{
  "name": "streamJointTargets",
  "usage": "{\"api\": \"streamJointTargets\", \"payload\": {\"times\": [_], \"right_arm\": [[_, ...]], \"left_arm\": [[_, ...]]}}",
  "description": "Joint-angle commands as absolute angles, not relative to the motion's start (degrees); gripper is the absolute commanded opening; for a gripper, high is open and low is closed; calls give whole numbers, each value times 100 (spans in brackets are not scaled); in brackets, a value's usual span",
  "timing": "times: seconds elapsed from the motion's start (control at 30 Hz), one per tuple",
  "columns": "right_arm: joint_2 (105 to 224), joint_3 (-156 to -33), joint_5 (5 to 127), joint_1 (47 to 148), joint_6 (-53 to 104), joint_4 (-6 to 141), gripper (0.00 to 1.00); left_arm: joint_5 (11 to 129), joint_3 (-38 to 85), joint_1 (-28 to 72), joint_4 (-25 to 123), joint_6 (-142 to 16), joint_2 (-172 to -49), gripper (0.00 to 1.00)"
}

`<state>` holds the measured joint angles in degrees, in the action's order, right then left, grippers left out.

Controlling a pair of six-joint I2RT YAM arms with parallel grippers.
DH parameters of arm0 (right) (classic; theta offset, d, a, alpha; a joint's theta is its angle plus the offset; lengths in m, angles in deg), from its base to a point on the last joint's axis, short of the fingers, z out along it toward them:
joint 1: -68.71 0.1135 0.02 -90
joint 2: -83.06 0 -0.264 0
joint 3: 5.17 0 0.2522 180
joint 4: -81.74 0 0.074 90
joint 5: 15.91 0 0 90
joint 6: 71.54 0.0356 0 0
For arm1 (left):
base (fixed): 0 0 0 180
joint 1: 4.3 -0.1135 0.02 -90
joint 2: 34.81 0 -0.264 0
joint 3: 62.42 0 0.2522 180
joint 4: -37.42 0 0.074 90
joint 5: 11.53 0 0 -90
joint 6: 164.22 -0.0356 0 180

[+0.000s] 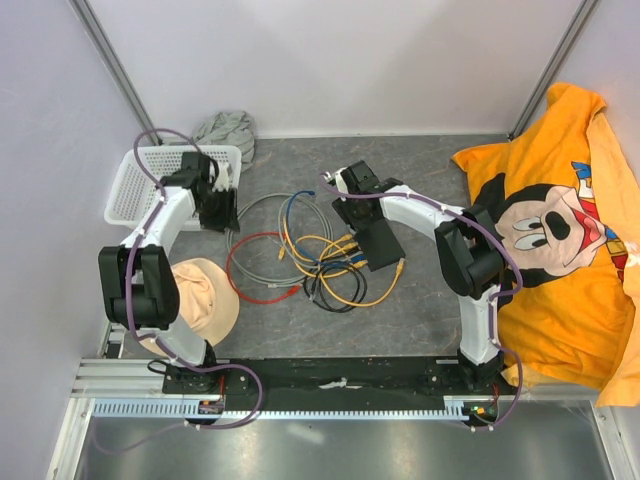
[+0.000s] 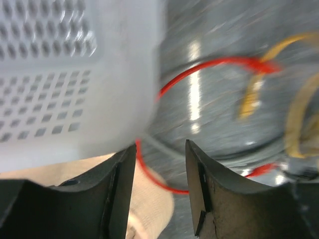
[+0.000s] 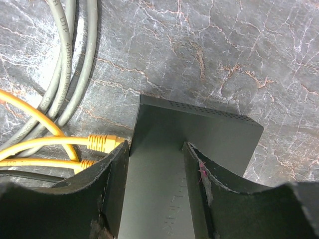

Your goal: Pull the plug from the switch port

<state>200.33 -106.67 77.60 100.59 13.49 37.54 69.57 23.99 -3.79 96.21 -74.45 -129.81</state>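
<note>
The switch (image 1: 380,245), a flat black box, lies mid-table; in the right wrist view the switch (image 3: 199,124) fills the centre. Two yellow plugs (image 3: 102,143) meet its left edge, where the sockets are hidden from view. My right gripper (image 3: 155,147) rests on the switch's top with jaws apart: one finger at the left edge by the plugs, the other on the lid. In the top view the right gripper (image 1: 358,222) sits at the switch's far end. My left gripper (image 1: 222,210) hangs by the basket; the blurred left wrist view shows the left gripper (image 2: 160,147) open and empty.
A white basket (image 1: 140,185) stands at the far left with a grey cloth (image 1: 225,130) behind it. A beige hat (image 1: 200,295) lies near the left arm. Red (image 1: 255,265), grey, blue, black and yellow cables tangle left of the switch. An orange shirt (image 1: 560,230) covers the right side.
</note>
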Motion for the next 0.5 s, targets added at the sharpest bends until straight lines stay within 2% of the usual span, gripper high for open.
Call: {"api": "streamJointTargets", "payload": {"times": [0.0,0.03,0.1,0.23,0.4,0.47], "right_arm": [[20040,-10313,7910,9947,1108,3651,56],[20013,-10243,7928,9930,1108,3643,56],[19969,-10173,7936,9903,1169,3634,56],[19680,-10128,7778,9772,1292,3555,56],[19346,-10120,7524,9587,1310,3423,56],[19109,-10084,7042,9481,1293,3432,59]], "left_arm": [[4758,3667,-194,8750,-7290,-12577,54],[4127,4017,-71,8539,-7395,-12699,55],[3736,4440,358,8098,-7561,-13015,60],[3059,5880,808,7887,-6618,-14298,57],[3136,6182,1388,7395,-6149,-15378,56],[3180,6130,1468,7245,-5911,-15539,55]]}}
